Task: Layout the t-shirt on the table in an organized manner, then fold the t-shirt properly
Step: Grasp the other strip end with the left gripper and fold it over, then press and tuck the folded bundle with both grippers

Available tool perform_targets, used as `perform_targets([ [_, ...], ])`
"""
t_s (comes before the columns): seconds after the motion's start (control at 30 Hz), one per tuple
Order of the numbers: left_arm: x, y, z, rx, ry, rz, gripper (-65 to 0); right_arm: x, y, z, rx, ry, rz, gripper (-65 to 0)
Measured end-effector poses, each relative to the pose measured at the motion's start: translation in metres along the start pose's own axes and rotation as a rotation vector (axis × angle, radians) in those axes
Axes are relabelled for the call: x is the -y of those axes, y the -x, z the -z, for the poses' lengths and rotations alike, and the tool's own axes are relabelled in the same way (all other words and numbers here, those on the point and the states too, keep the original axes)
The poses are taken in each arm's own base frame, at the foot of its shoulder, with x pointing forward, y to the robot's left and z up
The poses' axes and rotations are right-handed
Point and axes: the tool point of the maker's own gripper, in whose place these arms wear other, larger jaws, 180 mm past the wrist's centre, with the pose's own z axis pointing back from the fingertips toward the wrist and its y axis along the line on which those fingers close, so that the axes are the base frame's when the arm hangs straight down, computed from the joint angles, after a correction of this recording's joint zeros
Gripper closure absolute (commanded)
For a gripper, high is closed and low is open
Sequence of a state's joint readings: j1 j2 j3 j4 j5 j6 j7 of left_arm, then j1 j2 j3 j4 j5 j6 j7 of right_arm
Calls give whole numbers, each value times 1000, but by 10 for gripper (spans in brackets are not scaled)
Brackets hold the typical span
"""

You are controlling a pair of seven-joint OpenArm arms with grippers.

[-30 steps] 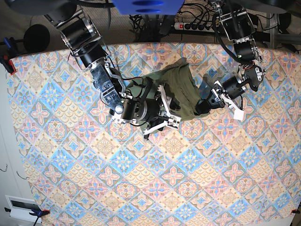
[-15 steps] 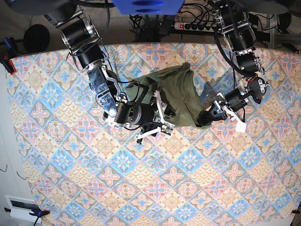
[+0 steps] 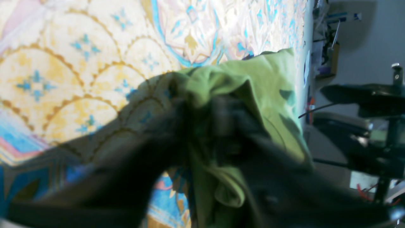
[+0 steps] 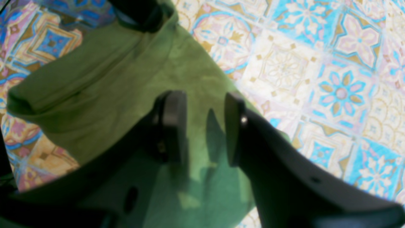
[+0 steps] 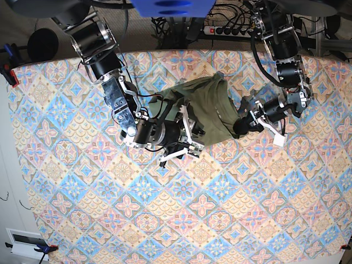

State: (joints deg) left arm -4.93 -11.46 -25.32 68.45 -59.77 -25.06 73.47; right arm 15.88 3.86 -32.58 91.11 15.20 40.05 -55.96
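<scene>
A crumpled olive-green cotton t-shirt (image 5: 206, 110) lies between the right gripper (image 4: 202, 126), jaws parted and empty, and the blurred left gripper (image 5: 241, 127), grip unclear, which may snag cloth.

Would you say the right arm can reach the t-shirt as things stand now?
Probably yes: the right gripper hangs with its jaws apart directly over the t-shirt, and nothing lies between its fingers and the green cloth spread on the table.

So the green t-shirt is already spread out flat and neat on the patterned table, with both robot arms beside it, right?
Not flat. The base view shows the t-shirt still bunched and wrinkled on the table, with both arms at it.
</scene>
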Motion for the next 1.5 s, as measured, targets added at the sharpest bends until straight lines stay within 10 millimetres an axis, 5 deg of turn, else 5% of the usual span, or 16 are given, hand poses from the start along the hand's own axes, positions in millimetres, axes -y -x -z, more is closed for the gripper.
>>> perform_targets([
  [0.1, 12, -9, -5, 19, 3, 62, -447, 0, 2, 0, -7, -2, -2, -192],
  [0.23, 49, -22, -25, 102, 87, 149, -455, 8, 20, -9, -47, 18, -16, -192],
  [0.43, 70, 31, -54, 9, 97, 230, -322, 15, 34, -39, -55, 81, -51, -191],
  [0.63, 101, 47, -62, 10, 142, 303, -111, 26, 60, -51, -83, 129, 35, -77],
  [0.77, 117, 71, -38, -61, 190, 299, -5, 28, 72, -43, -100, 111, 79, -75],
  [0.87, 132, 76, -20, -65, 217, 317, 0, 20, 87, -37, -137, 83, 104, -74],
  [1.1, 111, 126, 22, -285, 140, 333, 0, 22, 86, -37, -136, 88, 104, -74],
  [1.27, 60, 133, 11, -381, 21, 373, 0, 21, 88, -38, -140, 87, 105, -74],
  [1.4, 48, 133, 7, -425, -2, 425, 0, 20, 88, -35, -133, 76, 117, -74],
  [1.5, 47, 131, 6, -432, -6, 457, 0, 18, 108, -30, -181, 61, 152, -74],
])
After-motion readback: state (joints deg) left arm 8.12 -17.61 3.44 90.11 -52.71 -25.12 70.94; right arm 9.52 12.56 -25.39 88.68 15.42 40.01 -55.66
